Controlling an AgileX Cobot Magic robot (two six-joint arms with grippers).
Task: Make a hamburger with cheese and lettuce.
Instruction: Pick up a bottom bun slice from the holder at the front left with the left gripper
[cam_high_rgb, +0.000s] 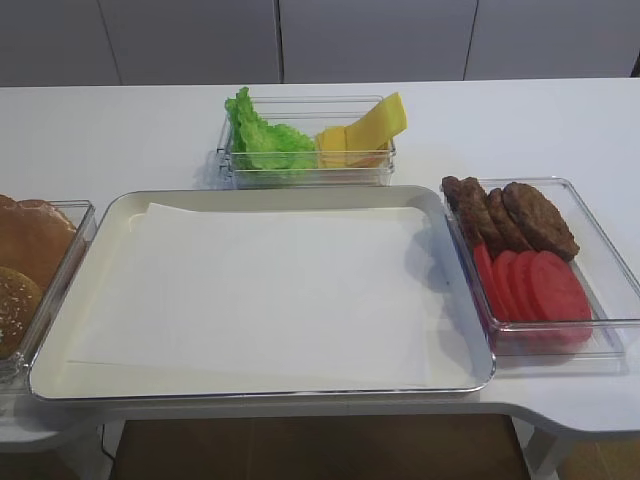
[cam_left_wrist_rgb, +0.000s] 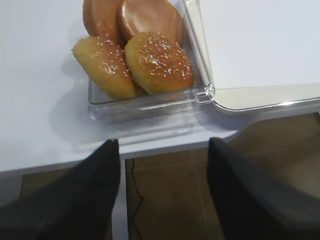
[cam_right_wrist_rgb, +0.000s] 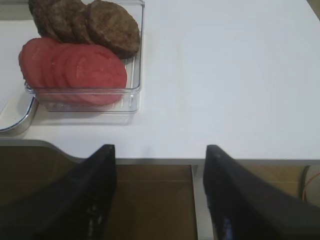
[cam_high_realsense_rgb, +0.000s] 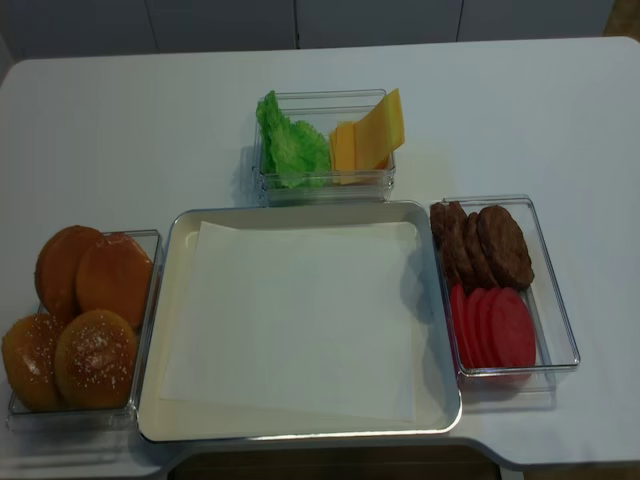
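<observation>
Tray (cam_high_realsense_rgb: 170, 300): metal, centred near the table's front edge, lined with a white paper sheet (cam_high_realsense_rgb: 300, 320); nothing rests on it.
Bun box (cam_high_realsense_rgb: 145, 300): clear, flush against the tray's left rim; two smooth bun halves (cam_high_realsense_rgb: 95, 275) behind, two sesame buns (cam_high_realsense_rgb: 70, 358) in front.
Lettuce (cam_high_realsense_rgb: 290, 145): left half of the rear clear box.
Cheese (cam_high_realsense_rgb: 368, 135): slices leaning in that box's right half.
Right box (cam_high_realsense_rgb: 555, 300): meat patties (cam_high_realsense_rgb: 490, 245) behind, tomato slices (cam_high_realsense_rgb: 495, 328) in front.
Left gripper (cam_left_wrist_rgb: 162, 195): released, jaws wide, off the table's front edge in front of the bun box.
Right gripper (cam_right_wrist_rgb: 160, 195): spread, holding nothing, beyond the front edge.
</observation>
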